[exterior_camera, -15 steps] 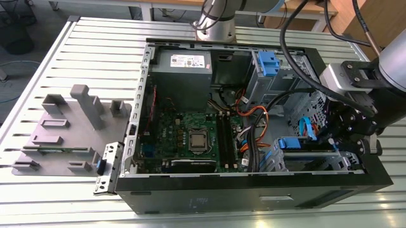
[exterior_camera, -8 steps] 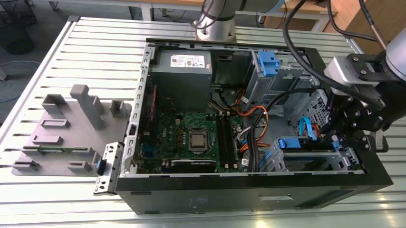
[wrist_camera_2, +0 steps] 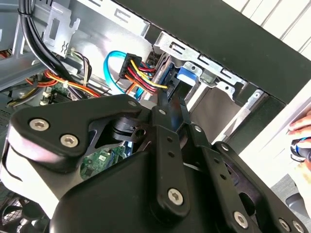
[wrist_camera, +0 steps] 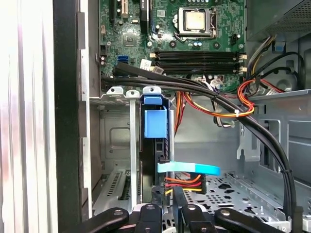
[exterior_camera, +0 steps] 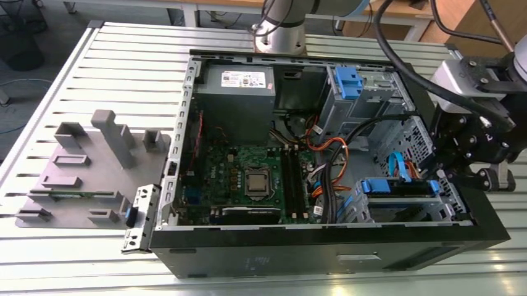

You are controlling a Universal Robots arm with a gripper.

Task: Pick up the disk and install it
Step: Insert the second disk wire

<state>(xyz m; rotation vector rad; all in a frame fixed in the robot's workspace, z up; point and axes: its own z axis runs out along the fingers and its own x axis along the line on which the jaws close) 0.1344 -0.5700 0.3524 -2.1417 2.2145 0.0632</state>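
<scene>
You see the gripper (wrist_camera_2: 171,106) at the right edge of the exterior view, hanging over the right-hand wall of the open computer case (exterior_camera: 329,250). Its black body sits just above the case's lower-right bay, with its thick black hoses looping up towards the top right of the frame.

The disk (wrist_camera: 154,124) is down in that lower-right bay, standing on its edge inside the silver metal frame. In the first wrist view you look along its narrow dark edge, with the blue plastic tab at the far end. The gripper's tip is right at the disk's near end. You cannot tell from these views whether the pincer is spread, pressed together or pinching the disk.

Just beside the gripper's tip, a flat light-blue cable (wrist_camera: 189,168) runs sideways. Under it a red, yellow and black wire bundle (wrist_camera: 182,182) ends in a dark plug close to the disk's near end.

In the exterior view the green motherboard (exterior_camera: 247,166) fills the centre of the case. The grey power-supply box (exterior_camera: 237,92) lies above it, at the upper middle of the frame. A tall silver cage with a blue latch (exterior_camera: 346,83) stands in the case's upper right. Outside the case, at the left of the frame, a grey fixture (exterior_camera: 91,166) rests on the slatted metal table (exterior_camera: 123,61).
</scene>
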